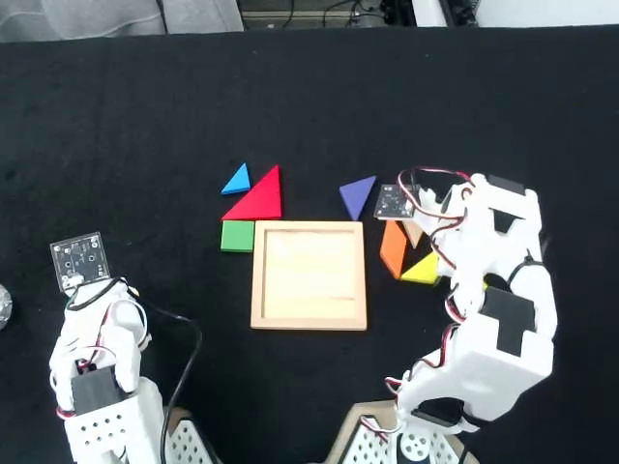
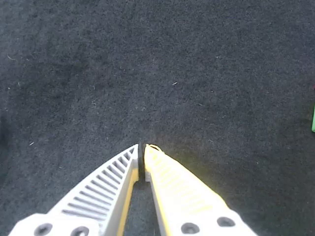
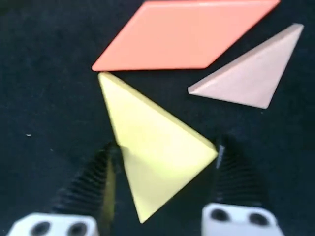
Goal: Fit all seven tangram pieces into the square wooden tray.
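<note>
Black cloth (image 1: 145,116) covers the surface, where the right end effector (image 3: 166,147) stands open astride the yellow triangle (image 3: 157,157) beside the square wooden tray (image 1: 309,280). One sharp corner points at the orange parallelogram (image 3: 184,34) (tan triangle (image 3: 251,73) alongside). Left end effector (image 2: 142,150): closed.

The counter (image 1: 145,126) is covered in matt black cloth, faintly fuzzy and flecked with lint. The tray (image 1: 259,280) is pale, smooth bare wood. The yellow triangle (image 3: 152,147) looks smooth and matt. The left claw (image 2: 143,153) is ribbed plastic.
</note>
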Robot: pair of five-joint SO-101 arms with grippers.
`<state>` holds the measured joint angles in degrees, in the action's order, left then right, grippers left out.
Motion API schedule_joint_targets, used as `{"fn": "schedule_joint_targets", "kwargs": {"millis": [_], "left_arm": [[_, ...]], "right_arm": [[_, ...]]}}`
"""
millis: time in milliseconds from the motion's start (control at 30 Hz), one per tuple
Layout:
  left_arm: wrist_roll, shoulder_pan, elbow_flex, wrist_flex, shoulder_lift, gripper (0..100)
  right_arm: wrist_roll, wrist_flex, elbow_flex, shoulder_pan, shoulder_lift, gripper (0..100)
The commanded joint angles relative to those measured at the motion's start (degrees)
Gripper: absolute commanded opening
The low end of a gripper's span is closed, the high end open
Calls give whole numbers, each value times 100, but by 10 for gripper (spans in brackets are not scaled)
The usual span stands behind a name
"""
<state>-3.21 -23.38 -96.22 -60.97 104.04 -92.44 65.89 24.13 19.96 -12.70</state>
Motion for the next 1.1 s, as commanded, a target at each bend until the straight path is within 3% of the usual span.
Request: {"fn": "schedule_joint_targets", "kwargs": {"millis": [0, 233, 500, 767, 1067], "left_arm": [[-53, -57, -119, 79, 0, 30], [-53, -57, -119, 79, 0, 30], [-53, -57, -119, 79, 0, 30], [-53, -57, -119, 79, 0, 30], [-53, -57, -119, 79, 0, 30]], "right_arm": [[9, -9, 119, 167, 127, 144], [132, 730, -242, 105, 831, 149], [1029, 1802, -154, -976, 2862, 149], [1758, 1714, 690, -2400, 4004, 149], [3429, 580, 1209, -3903, 3908, 149]]}}
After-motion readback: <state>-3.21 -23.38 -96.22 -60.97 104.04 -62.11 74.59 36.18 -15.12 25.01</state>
